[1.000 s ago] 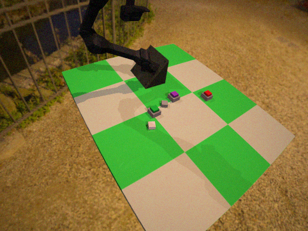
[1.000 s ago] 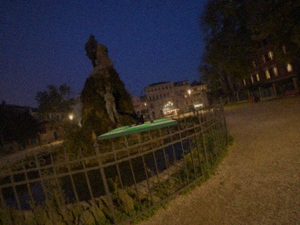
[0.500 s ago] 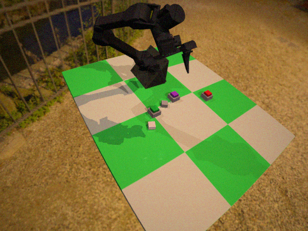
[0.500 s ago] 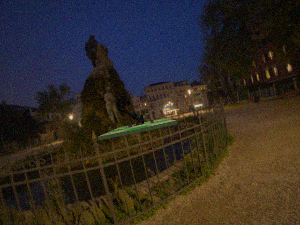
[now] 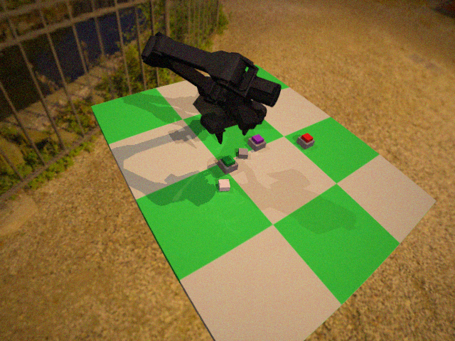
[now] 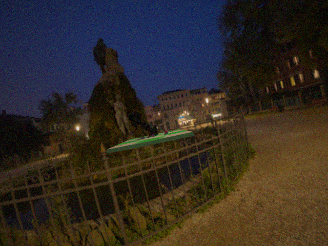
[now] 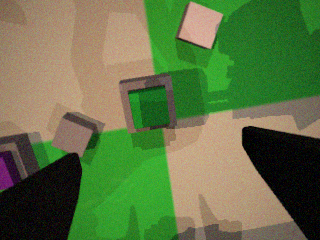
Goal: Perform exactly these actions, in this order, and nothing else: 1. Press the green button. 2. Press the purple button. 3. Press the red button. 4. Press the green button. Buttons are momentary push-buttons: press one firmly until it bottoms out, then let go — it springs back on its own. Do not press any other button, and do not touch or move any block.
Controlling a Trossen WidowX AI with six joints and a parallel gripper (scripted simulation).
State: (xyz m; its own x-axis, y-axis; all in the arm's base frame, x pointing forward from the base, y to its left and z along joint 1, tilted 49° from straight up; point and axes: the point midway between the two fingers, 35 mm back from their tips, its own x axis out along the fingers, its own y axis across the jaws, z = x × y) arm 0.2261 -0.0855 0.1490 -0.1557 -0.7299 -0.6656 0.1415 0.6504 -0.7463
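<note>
The green button (image 5: pixel 228 160) (image 7: pixel 154 106) sits in a grey housing near the middle of the checkered board. The purple button (image 5: pixel 257 138) (image 7: pixel 6 170) stands behind it, cut by the left edge of the wrist view. The red button (image 5: pixel 306 138) (image 6: pixel 166 131) is farther right and is outside the wrist view. My gripper (image 5: pixel 232 137) (image 7: pixel 162 148) is open and empty, above the board. In the wrist view the green button lies between and ahead of the two fingertips, touching neither. The green cap stands up in its housing in the top view.
A grey block (image 5: pixel 242 153) (image 7: pixel 73 135) lies between the green and purple buttons. In the wrist view it is close to the left fingertip. A pale pink block (image 5: pixel 224 185) (image 7: pixel 200 25) lies on the other side of the green button. The board (image 5: pixel 234 278) (image 6: pixel 150 143) has open edges.
</note>
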